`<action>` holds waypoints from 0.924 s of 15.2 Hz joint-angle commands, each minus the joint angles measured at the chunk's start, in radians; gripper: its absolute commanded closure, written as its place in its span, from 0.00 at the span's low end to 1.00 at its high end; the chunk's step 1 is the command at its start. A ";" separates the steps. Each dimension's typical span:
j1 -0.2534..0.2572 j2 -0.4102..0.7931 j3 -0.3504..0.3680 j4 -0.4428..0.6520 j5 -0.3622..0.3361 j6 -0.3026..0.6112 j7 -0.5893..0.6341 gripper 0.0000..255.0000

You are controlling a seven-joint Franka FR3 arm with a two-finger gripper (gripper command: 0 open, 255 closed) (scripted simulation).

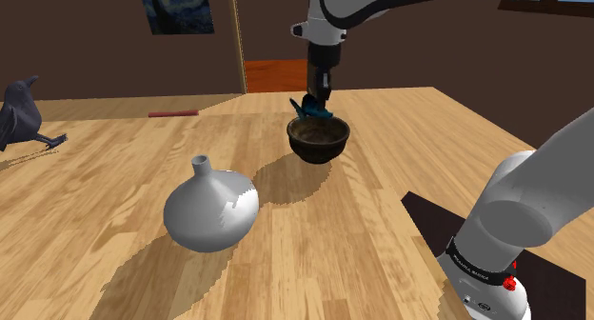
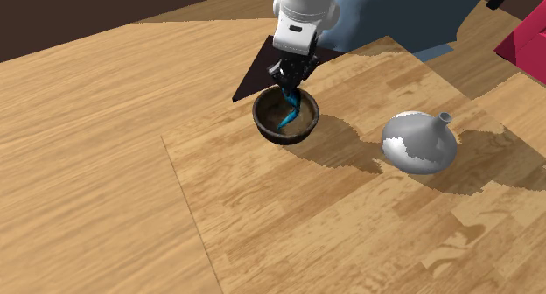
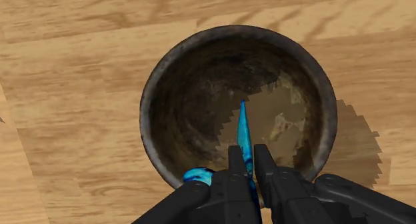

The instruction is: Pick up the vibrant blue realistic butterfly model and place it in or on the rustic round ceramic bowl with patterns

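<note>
The blue butterfly (image 3: pixel 245 137) is clasped edge-on between my black fingers, hanging just over the dark brown round bowl (image 3: pixel 160 89). In the shoulder view my gripper (image 1: pixel 318 101) points straight down above the bowl (image 1: pixel 319 143), with the butterfly (image 1: pixel 311 109) showing blue at the fingertips. From the second exterior view the butterfly (image 2: pixel 288 108) hangs inside the bowl's (image 2: pixel 266 124) opening under the gripper (image 2: pixel 291 84). The gripper (image 3: pixel 245 164) is shut on the butterfly.
A grey round vase (image 1: pixel 209 208) with a narrow neck stands on the wooden table (image 1: pixel 114 175) near the bowl. A dark bird figure (image 1: pixel 21 113) sits at the shoulder view's far left. A dark mat (image 1: pixel 447 218) lies by the stand.
</note>
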 commanded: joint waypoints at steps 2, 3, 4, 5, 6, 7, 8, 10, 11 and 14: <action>0.000 -0.017 -0.002 -0.050 0.002 0.033 -0.003 1.00; 0.001 -0.016 -0.002 -0.063 0.003 0.047 -0.002 1.00; 0.001 -0.016 -0.001 -0.076 0.003 0.060 -0.002 1.00; 0.001 -0.015 -0.001 -0.089 0.003 0.074 -0.001 1.00; 0.001 -0.014 0.000 -0.102 0.003 0.087 0.000 1.00; 0.001 -0.013 0.000 -0.114 0.003 0.101 0.000 1.00; 0.002 -0.012 0.001 -0.126 0.003 0.114 0.001 1.00; 0.002 -0.008 0.002 -0.150 0.002 0.142 0.002 1.00; 0.002 -0.004 0.003 -0.170 0.002 0.165 0.004 1.00; 0.001 -0.004 0.004 -0.170 0.002 0.165 0.004 1.00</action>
